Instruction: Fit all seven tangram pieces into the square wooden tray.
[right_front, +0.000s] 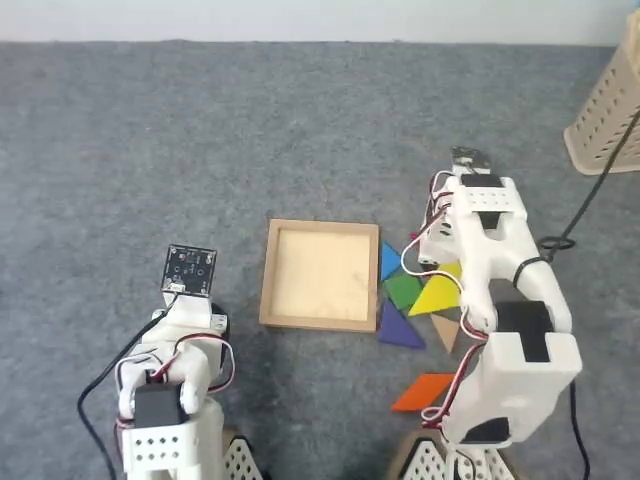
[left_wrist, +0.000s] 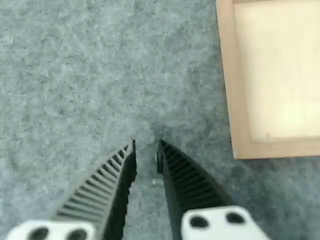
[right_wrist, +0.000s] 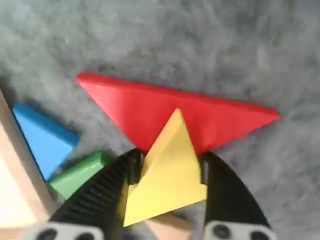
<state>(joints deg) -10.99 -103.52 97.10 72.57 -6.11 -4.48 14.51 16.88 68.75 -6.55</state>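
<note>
- Seven pieces are out on the grey bench (right_front: 200, 130), all of them outside the tray (right_front: 268, 275) and most bunched at its 3 o'clock side.
- The right tool (right_wrist: 168, 161) has hold of the yellow triangle (right_wrist: 167, 182), with one finger pressed to each slanted edge.
- In the right wrist view, the yellow tip overlaps the long red triangle (right_wrist: 150, 107).
- The blue triangle (right_front: 389, 260) lies just beside the tray's 3 o'clock wall.
- The green piece (right_front: 403, 290) sits at 5 o'clock of the blue triangle, tucked between the tray and the yellow triangle.
- The purple triangle (right_front: 397, 327) lies close to the tray's 4 o'clock corner.
- The tan triangle (right_front: 445, 330) is at 3 o'clock of the purple triangle, partly under the right arm (right_front: 510, 300).
- The orange piece (right_front: 424, 391) lies on its own at 5 o'clock of the tray, apart from the bunch and near that arm's base.
- The left tool (left_wrist: 146, 145) has its jaws only a narrow crack apart with nothing between them, tips over bare bench and a tray corner nearby.
- From above, the left arm (right_front: 170, 380) stands at 7 o'clock of the tray.
- A pale slotted basket (right_front: 610, 100) stands far off at 2 o'clock.
</note>
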